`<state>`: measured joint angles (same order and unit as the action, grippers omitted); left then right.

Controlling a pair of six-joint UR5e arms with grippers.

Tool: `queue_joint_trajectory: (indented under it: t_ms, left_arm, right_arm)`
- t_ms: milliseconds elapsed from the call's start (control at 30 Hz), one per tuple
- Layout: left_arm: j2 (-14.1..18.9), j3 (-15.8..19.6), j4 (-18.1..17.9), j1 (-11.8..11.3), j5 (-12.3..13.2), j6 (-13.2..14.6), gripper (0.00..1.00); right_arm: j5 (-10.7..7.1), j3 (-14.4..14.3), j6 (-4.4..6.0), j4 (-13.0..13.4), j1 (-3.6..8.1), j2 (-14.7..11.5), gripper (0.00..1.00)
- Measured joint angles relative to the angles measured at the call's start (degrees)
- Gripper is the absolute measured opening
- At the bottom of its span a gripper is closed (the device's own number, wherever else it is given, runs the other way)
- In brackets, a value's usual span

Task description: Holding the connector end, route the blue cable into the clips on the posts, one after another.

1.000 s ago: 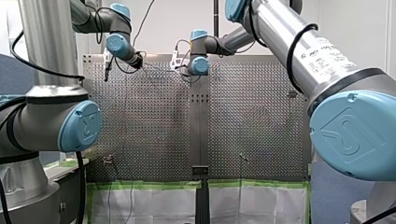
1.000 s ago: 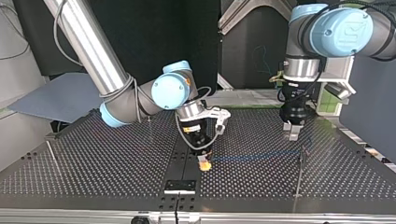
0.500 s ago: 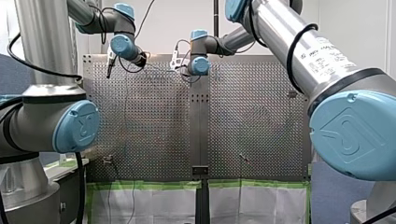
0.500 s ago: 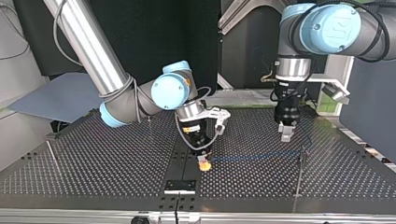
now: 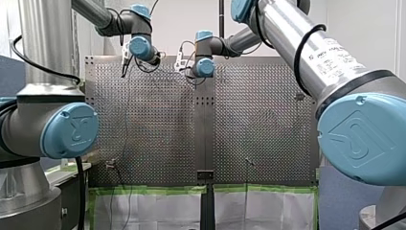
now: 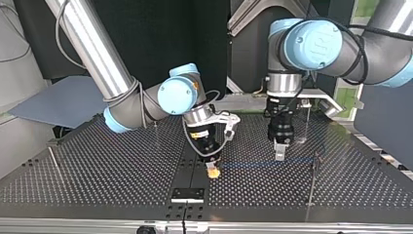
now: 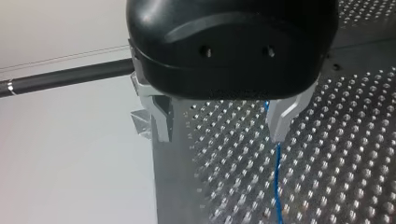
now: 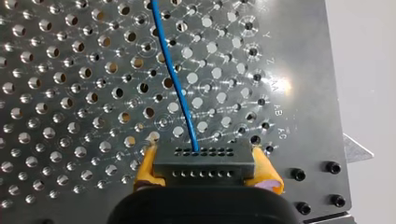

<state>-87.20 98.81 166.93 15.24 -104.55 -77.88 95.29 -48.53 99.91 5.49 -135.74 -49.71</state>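
Near the tabletop's [image 8: 70, 93] middle strip, right tool [image 8: 205, 168] clamped by its yellow pads [image 8: 147, 165] on the black connector [image 8: 204, 158]; blue cable [image 8: 173, 74] leads from it across the holes. Further along, left tool [image 7: 219, 135] hangs above the tabletop, metal fingers [image 7: 161, 121] spread wide, holding nothing; cable runs just beside one finger.

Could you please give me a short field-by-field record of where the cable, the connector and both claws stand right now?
Right claw: shut on connector, one of the yellow pads on either side
Blue cable: leaves the connector and runs over the perforated table toward a post
Left claw: open, metal fingers above the table, cable passing close by one finger, not gripped
Routing: cannot tell whether the cable sits in any clip
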Motion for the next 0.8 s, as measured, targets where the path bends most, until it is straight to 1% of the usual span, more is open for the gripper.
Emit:
queue_joint_trajectory:
  t_ms: [167, 267, 400, 500, 667, 800]
  left_arm:
    - [-3.0, -0.3, -0.6, 2.8, -3.1, 0.3, 1.0]
    - [-3.8, -0.3, -0.6, 3.5, -4.9, 0.4, 1.0]
    - [-3.4, -0.3, -0.7, 3.6, -7.1, 0.4, 1.0]
    - [-3.2, -0.3, -0.9, 3.5, -7.7, 0.2, 1.0]
    - [-3.2, -0.3, -1.1, 3.0, -8.0, 0.0, 1.0]
    - [-4.3, -0.3, -1.4, 2.4, -8.0, 0.0, 1.0]
  right_arm:
    - [0.01, 0.0, -0.04, -0.2, 0.12, 0.0, 0.0]
    - [0.0, 0.0, -0.05, -0.2, 0.17, 0.0, 0.0]
    - [0.0, 0.0, -0.11, -0.3, 0.3, 0.0, 0.0]
    - [0.0, 0.0, -0.13, -0.3, 0.32, 0.0, 0.0]
    - [-0.01, 0.0, -0.13, -0.3, 0.36, 0.0, 0.0]
    - [0.0, 0.0, -0.15, -0.3, 0.36, 0.0, 0.0]
